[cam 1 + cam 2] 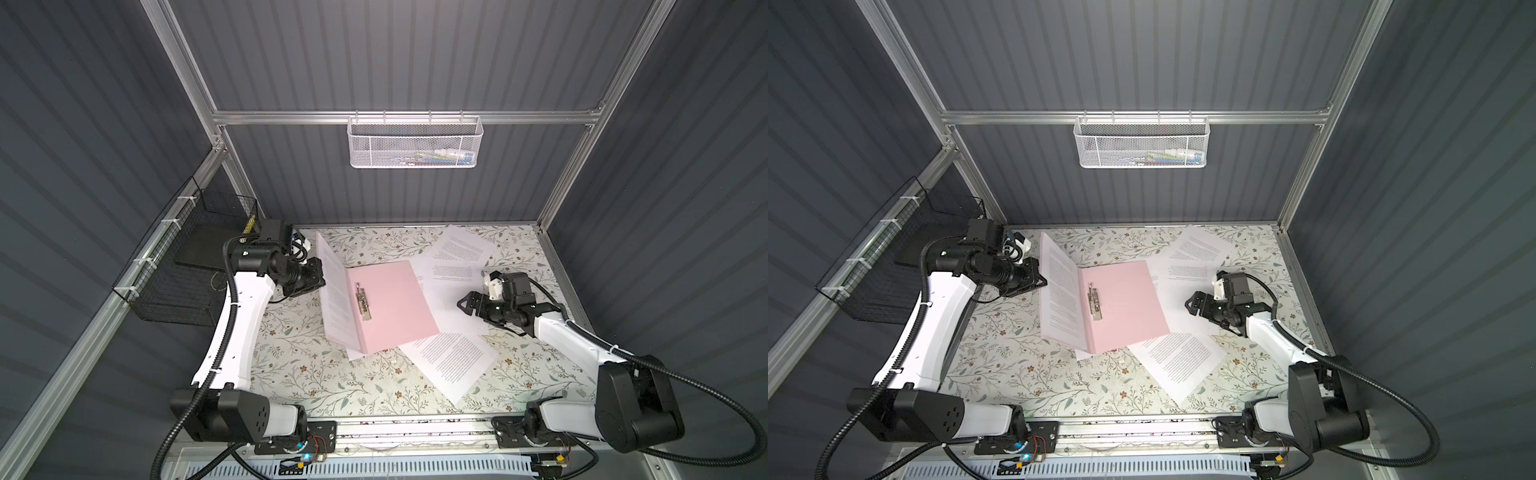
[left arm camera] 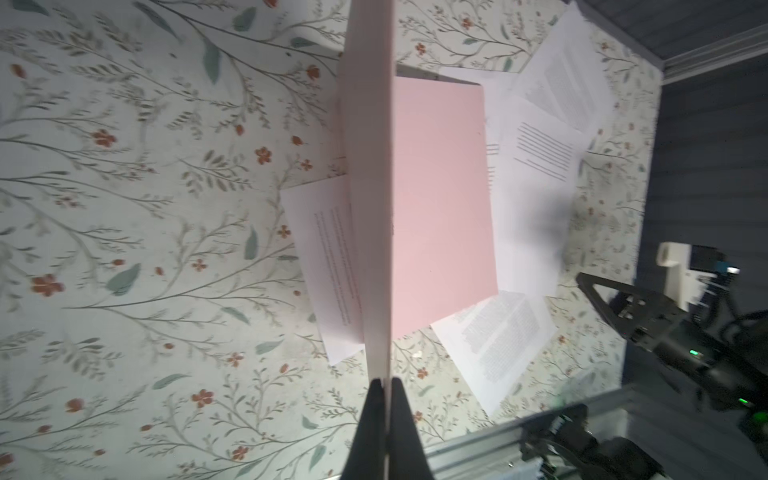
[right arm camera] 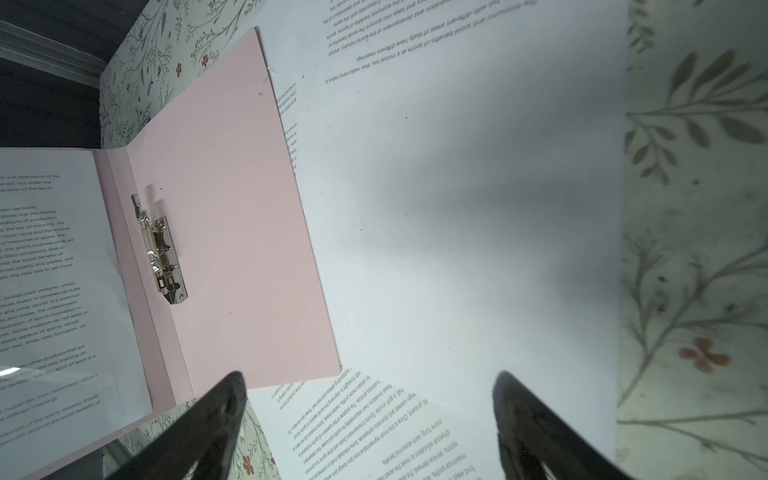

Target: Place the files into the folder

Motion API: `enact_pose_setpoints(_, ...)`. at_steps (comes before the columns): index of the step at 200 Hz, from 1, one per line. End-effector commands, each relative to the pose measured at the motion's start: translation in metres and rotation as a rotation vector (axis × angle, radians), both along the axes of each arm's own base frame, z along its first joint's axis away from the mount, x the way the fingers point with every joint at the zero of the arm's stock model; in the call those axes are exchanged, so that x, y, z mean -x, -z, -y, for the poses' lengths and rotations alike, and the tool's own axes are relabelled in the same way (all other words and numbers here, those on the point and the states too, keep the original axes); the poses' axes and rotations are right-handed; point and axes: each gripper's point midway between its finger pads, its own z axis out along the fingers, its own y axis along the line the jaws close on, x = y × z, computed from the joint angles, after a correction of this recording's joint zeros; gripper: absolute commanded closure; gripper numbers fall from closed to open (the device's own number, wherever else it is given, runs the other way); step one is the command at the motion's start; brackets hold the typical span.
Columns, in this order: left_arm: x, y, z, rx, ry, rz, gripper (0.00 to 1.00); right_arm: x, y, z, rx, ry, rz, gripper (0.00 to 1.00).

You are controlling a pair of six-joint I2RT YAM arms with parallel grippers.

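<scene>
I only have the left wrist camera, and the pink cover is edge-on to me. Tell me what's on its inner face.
Observer: A printed white sheet lies against the inner face of the raised cover of the folder.
Operator: Now report the clip.
Observer: The silver clip sits on the flat half beside the spine, and the pink panel around it is bare.
Operator: Give me the right gripper's jaws.
Observer: The right gripper is open over a loose sheet beside the folder, holding nothing.
</scene>
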Motion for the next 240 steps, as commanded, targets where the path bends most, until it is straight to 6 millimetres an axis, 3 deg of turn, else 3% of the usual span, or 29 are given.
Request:
enact_pose_setpoints(1,0.009,0.021,-0.029,-0.177,-0.011,-0.053,1.00,-0.003,0.002,-0.015,-0.029,-0.033,-0.014,0.08)
enact_pose_setpoints(42,0.007,0.059,-0.012,-0.171,0.058,-0.126,1.00,-0.013,0.010,-0.008,-0.052,0.022,-0.016,0.08)
enact_pose_setpoints(48,0.013,0.075,-0.011,-0.175,0.065,-0.173,1.00,-0.016,0.009,-0.006,-0.062,0.029,-0.013,0.08)
enact_pose_setpoints(75,0.018,0.101,-0.003,-0.178,0.093,-0.237,1.00,-0.024,0.006,0.006,-0.079,0.060,-0.012,0.08)
enact_pose_setpoints(117,0.008,0.125,0.033,-0.081,0.089,-0.253,1.00,-0.030,0.002,0.037,-0.042,0.137,-0.006,0.08)
enact_pose_setpoints(131,-0.005,0.130,0.043,-0.075,0.083,-0.227,1.00,-0.030,0.001,0.043,-0.029,0.140,-0.006,0.08)
enact_pose_setpoints(145,-0.013,0.133,0.048,-0.058,0.083,-0.218,1.00,-0.030,0.000,0.046,-0.022,0.144,0.000,0.08)
enact_pose_setpoints(177,-0.024,0.123,0.036,-0.137,0.064,-0.182,1.00,-0.028,0.001,0.044,-0.039,0.133,-0.003,0.07)
enact_pose_setpoints(209,-0.029,0.113,0.054,-0.021,0.101,-0.166,1.00,-0.031,-0.001,0.034,-0.096,0.090,0.015,0.10)
enact_pose_setpoints(240,-0.035,0.107,0.055,-0.016,0.092,-0.153,1.00,-0.031,-0.012,0.012,-0.189,0.012,0.050,0.29)
